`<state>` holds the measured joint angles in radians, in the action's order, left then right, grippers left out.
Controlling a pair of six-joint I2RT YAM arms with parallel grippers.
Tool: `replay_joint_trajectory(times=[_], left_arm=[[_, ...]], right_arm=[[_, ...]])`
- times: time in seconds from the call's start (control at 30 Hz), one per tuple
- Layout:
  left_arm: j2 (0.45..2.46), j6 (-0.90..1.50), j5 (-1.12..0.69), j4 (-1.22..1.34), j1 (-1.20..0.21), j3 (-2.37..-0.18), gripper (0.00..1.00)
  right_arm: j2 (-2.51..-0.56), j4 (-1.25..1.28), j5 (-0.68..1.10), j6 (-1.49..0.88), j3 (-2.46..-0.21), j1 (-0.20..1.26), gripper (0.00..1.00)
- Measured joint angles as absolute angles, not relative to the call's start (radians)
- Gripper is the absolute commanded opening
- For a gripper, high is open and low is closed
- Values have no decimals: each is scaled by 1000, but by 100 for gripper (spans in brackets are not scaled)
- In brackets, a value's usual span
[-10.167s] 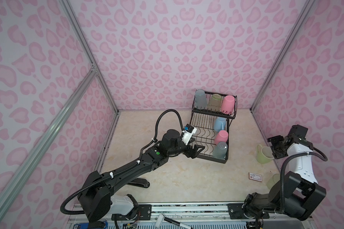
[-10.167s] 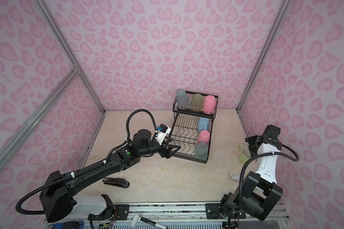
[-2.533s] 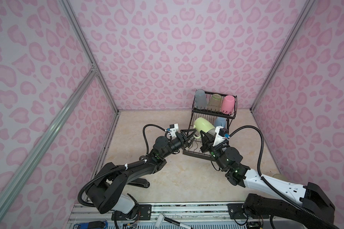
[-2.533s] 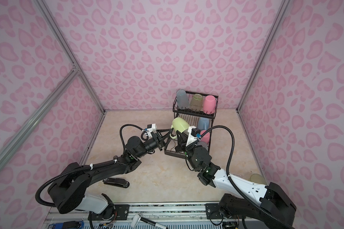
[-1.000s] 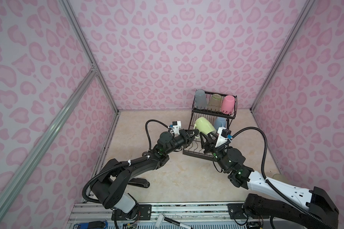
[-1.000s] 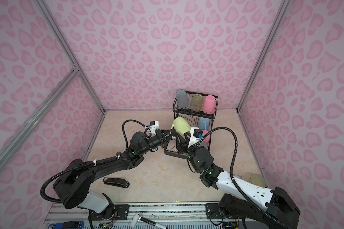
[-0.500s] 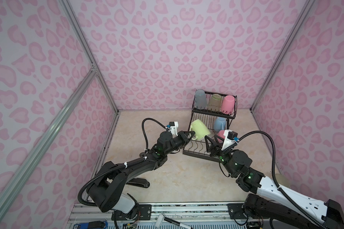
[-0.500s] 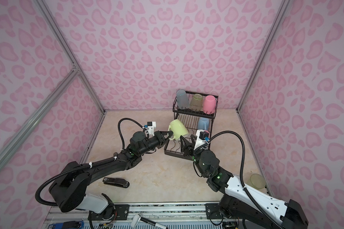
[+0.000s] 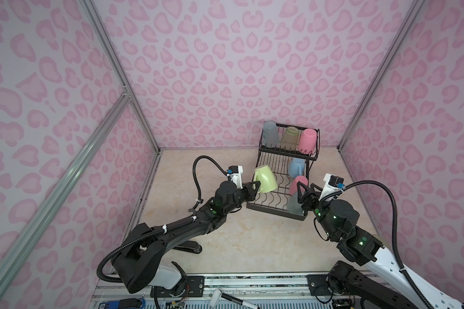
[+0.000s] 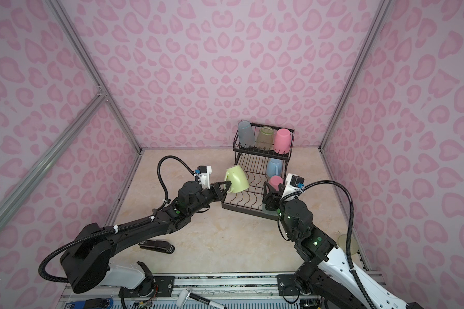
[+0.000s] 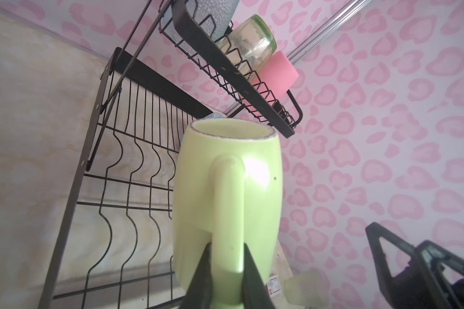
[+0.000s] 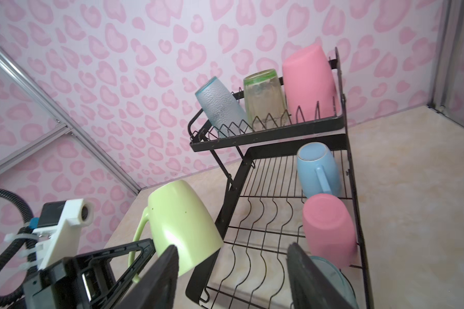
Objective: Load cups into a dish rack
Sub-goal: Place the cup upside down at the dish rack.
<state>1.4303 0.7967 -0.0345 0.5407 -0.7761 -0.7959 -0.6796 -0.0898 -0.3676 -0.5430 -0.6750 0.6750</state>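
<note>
Rack [image 12: 265, 133] with six cups [image 12: 308, 83]; green mug [image 9: 264, 178] tight between left fingers [image 11: 201, 278]; right fingers [image 12: 156, 281] apart

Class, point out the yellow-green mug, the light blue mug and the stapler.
yellow-green mug [image 9: 265, 179]: a top view, side wall.
light blue mug [image 12: 305, 173]: right wrist view, body beside handle.
stapler [image 10: 156, 245]: a top view, middle of its top.

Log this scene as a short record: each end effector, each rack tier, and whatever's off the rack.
Left end effector: shut on the handle of the pale yellow-green ceramic mug, tilted beside the black wire two-tier dish rack
Right end effector: open, empty, near the rack's front
Upper basket: grey-blue textured tumbler, green-rimmed clear tumbler, opaque pink tumbler, inverted
Lower grid: light blue mug, second pink tumbler, translucent teal tumbler
Off rack: yellowish tumbler, black stapler
</note>
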Motion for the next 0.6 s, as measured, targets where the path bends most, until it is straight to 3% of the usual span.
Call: replay_joint_trajectory(times=[0.3, 0.6], left_arm=[[1526, 600, 86, 551, -824, -808, 3], [1661, 472, 162, 697, -849, -826, 3]], right_arm=[[-674, -299, -274, -616, -702, 498, 63], [-628, -342, -145, -634, -649, 339, 64]])
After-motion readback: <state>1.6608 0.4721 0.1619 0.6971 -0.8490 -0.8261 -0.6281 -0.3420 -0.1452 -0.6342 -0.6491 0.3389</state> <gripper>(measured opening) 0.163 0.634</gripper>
